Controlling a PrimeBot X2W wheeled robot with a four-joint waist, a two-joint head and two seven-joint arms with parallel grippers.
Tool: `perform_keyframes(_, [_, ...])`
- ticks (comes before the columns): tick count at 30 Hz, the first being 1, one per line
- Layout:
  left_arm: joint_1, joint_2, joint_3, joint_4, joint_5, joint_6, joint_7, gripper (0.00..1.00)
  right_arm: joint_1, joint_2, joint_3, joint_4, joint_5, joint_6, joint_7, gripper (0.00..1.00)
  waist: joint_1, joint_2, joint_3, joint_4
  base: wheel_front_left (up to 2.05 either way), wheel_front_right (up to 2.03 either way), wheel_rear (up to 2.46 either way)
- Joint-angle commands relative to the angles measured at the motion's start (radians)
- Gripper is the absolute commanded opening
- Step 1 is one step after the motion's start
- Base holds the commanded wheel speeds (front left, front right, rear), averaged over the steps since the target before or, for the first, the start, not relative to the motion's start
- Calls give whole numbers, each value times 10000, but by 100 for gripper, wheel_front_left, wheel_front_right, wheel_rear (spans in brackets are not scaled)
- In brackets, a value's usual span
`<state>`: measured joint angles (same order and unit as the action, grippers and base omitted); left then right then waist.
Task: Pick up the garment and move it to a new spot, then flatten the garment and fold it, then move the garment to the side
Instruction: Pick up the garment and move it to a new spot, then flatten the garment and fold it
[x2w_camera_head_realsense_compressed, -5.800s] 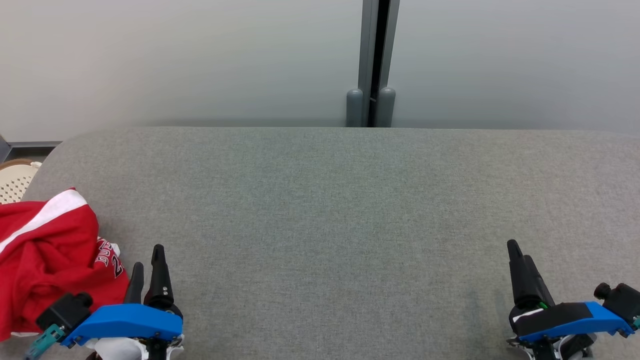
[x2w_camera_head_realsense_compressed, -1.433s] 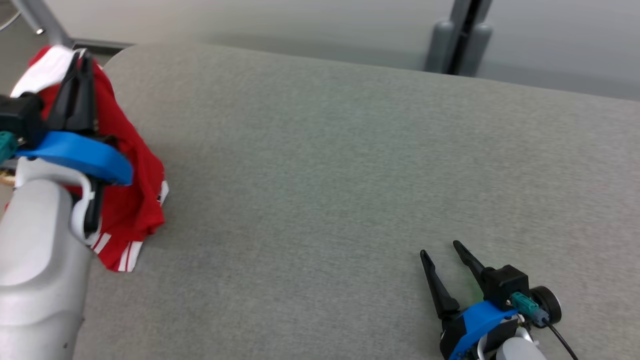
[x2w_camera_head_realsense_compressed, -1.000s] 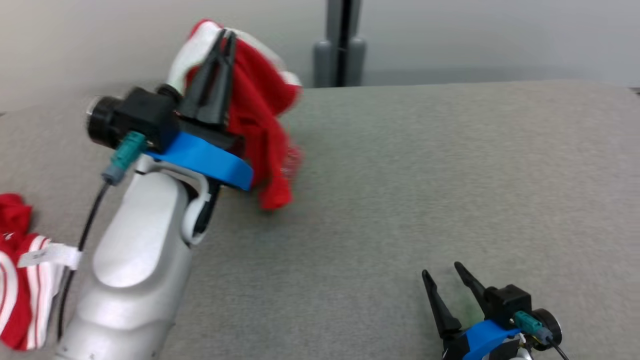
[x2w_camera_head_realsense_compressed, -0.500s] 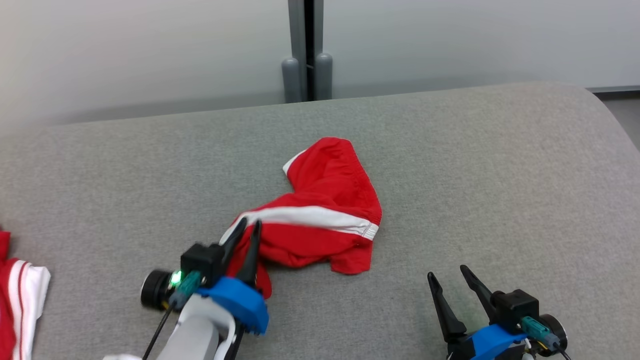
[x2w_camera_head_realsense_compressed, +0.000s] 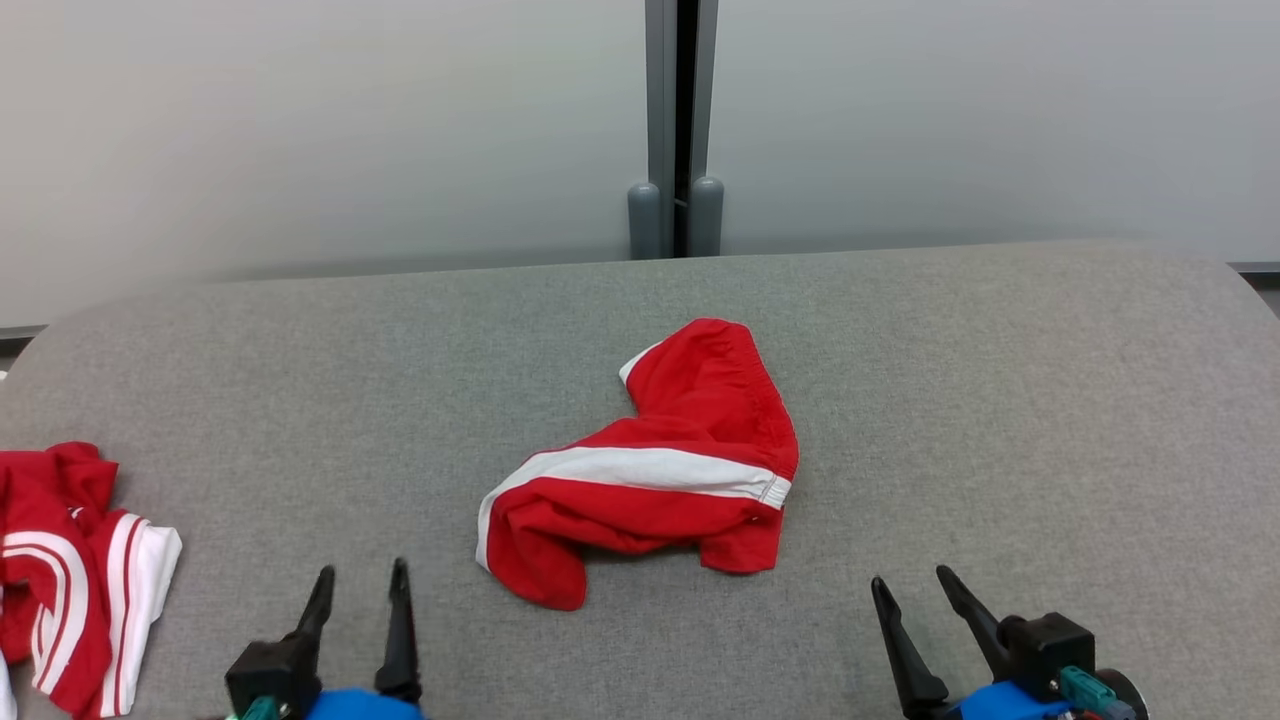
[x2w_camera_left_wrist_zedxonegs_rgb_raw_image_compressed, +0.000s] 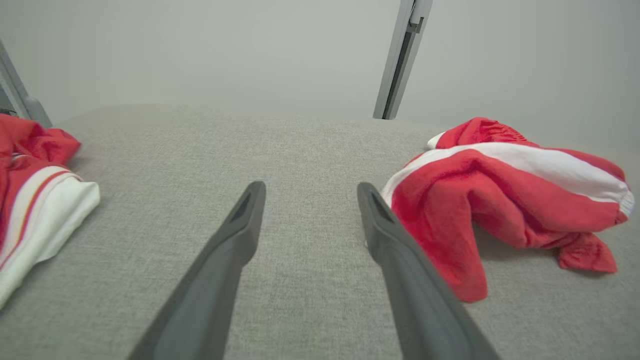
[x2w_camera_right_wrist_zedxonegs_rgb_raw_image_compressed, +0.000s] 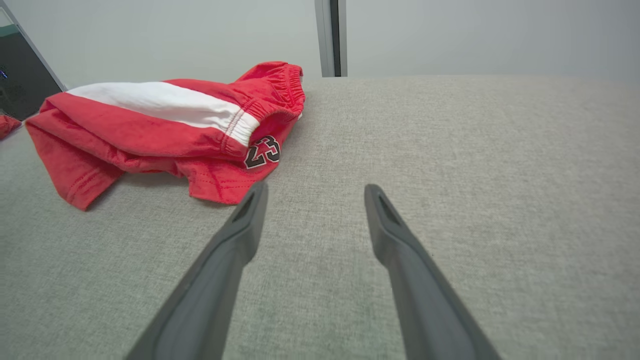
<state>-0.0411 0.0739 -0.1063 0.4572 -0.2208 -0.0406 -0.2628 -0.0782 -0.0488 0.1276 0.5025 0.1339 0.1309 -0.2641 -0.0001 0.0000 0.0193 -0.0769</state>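
My left pincer stands spread wide at the lower left of the head view. Its two dark fingers point up the picture with bare grey cloth between them, and it has hold of nothing. My right pincer, at the lower right, is spread just as wide and grips nothing either; its fingers lean a little to the left. Both sit over the near part of the padded grey table.

Between the two, a little farther up the table, lie the red shorts, the garment I am to handle. They are crumpled, not flat. A broad white stripe runs across the heap, the gathered waistband humps up at the far side, and one leg end trails down toward my left pincer.

Seen along my left fingers, the heap lies to their right, its near fold just beside the right finger's tip. The head view shows a strip of bare table between that fold and the pincer, so we are near but not touching. Along my right fingers the heap lies up and to the left, with a black-and-white "23" on the hem nearest me.

Well to the left, at the table's edge, lies a bunched red-and-white garment, apart from the shorts and from my left pincer. Behind the table rises a pale wall with a grey post at its middle.
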Motion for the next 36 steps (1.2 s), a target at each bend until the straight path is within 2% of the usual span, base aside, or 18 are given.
perform_keyframes(1, [261, -48, 246, -112, 52, 61, -29, 100, 173, -34, -25, 5, 48, -3, -7, 100, 1, 0, -54, 16, 0, 0, 0])
perform_keyframes(7, [779, -208, 601, -306, 326, -106, -29, 100, 327, -33, -90, 98, 83, -1, -6, 100, 1, 0, -117, 133, 0, 0, 0])
perform_keyframes(15, [382, -231, 252, -251, 227, -272, -31, 100, 7, -31, 248, 201, 569, -1, -7, 100, 1, 0, 90, 488, 0, 0, 0])
perform_keyframes(26, [-299, -229, -471, -115, -33, -391, -31, 100, -1866, -37, 890, 1141, 2912, -1, -7, 100, 1, 0, 1083, 1505, 0, 0, 0])
perform_keyframes(35, [-472, -235, -385, -136, 210, -475, -31, 100, -2356, -35, 887, 1418, 3657, -1, -7, 100, 1, 0, 1391, 1932, 0, 0, 0])
perform_keyframes(36, [-489, -235, -390, -140, 221, -491, -31, 100, -2405, -35, 929, 1401, 3690, -1, -7, 97, 1, 0, 1414, 1950, 0, 0, 0])
